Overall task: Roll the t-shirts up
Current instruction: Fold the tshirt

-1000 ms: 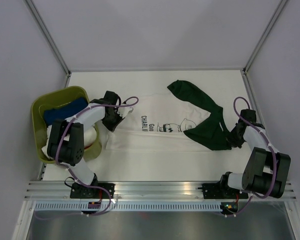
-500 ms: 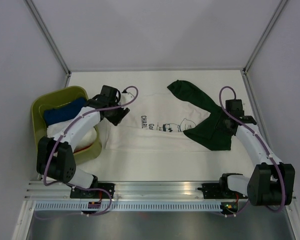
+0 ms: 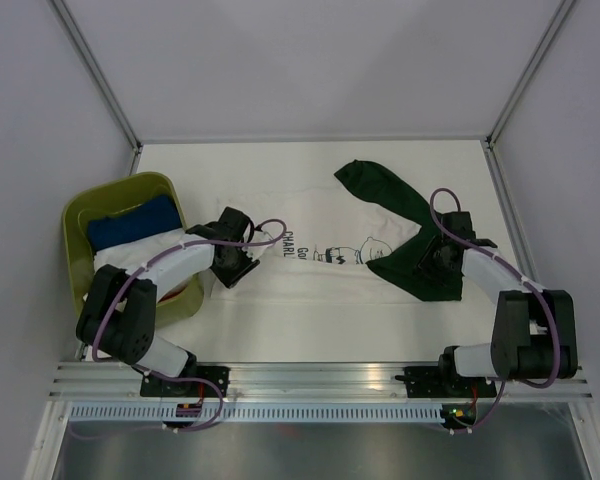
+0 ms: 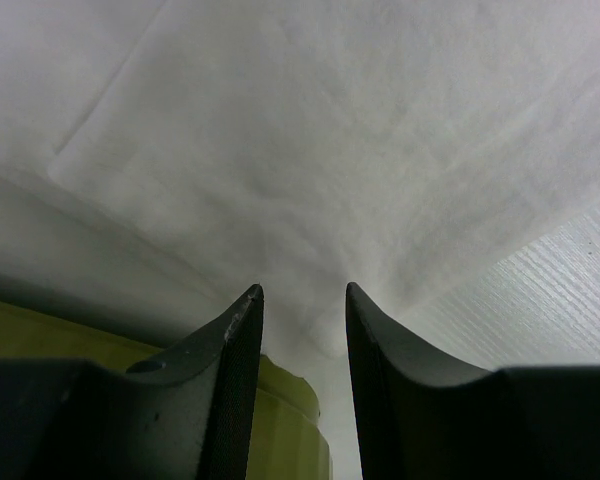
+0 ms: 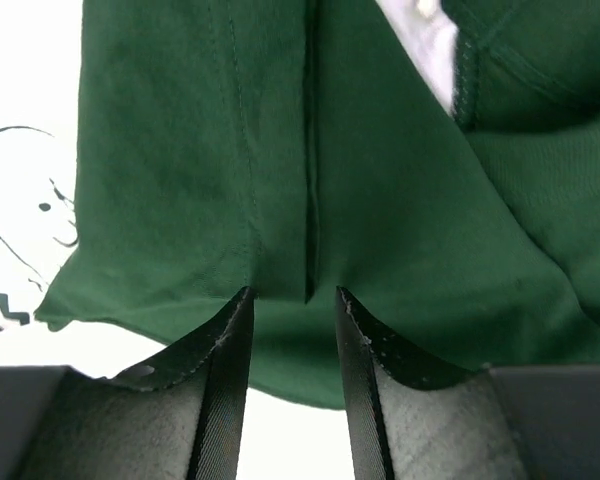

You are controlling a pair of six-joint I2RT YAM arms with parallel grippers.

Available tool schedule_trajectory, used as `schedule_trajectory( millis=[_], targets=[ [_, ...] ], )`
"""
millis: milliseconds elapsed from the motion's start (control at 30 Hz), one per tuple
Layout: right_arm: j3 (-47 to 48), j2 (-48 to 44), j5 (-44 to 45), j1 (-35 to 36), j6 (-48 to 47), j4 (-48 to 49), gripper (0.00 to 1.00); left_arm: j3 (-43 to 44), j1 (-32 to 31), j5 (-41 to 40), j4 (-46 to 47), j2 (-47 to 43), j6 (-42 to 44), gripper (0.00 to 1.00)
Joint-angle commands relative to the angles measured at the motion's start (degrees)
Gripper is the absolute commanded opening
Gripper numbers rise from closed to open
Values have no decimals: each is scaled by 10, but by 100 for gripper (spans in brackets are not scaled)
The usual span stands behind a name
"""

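Note:
The white t-shirt (image 3: 320, 278) with black lettering and a cartoon print lies flat across the middle of the table. Its dark green sleeves lie folded at its right end. My left gripper (image 3: 233, 267) is open and low over the white shirt's left edge, beside the basket. In the left wrist view (image 4: 302, 292) white cloth (image 4: 360, 150) fills the space ahead of the tips. My right gripper (image 3: 432, 257) is open, its tips (image 5: 292, 295) pressed against the green cloth (image 5: 400, 200) with a seam fold between them.
An olive-green basket (image 3: 73, 215) stands at the table's left edge and holds a blue bundle (image 3: 130, 222). Its rim (image 4: 280, 420) shows under my left jaws. Grey walls enclose the table on three sides. A metal rail runs along the near edge.
My left gripper moved nearer along the white shirt's left edge. My right gripper moved back and then left onto the green sleeves.

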Motion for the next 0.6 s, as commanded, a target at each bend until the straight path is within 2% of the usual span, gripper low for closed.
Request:
schedule_trajectory(
  millis=[0, 67, 300, 467, 567],
  targets=[
    [0, 24, -3, 1, 9, 39, 45, -13, -3, -18, 29, 12, -15, 43],
    [0, 34, -4, 1, 10, 49, 44, -15, -3, -18, 32, 16, -16, 44],
    [10, 45, -4, 1, 8, 56, 16, -34, -3, -16, 41, 23, -16, 44],
    [24, 47, 0, 1, 1, 50, 1, -39, -3, -14, 46, 26, -18, 44],
    [33, 44, 3, 1, -5, 43, 1, -40, -3, -14, 48, 27, -18, 44]
  ],
)
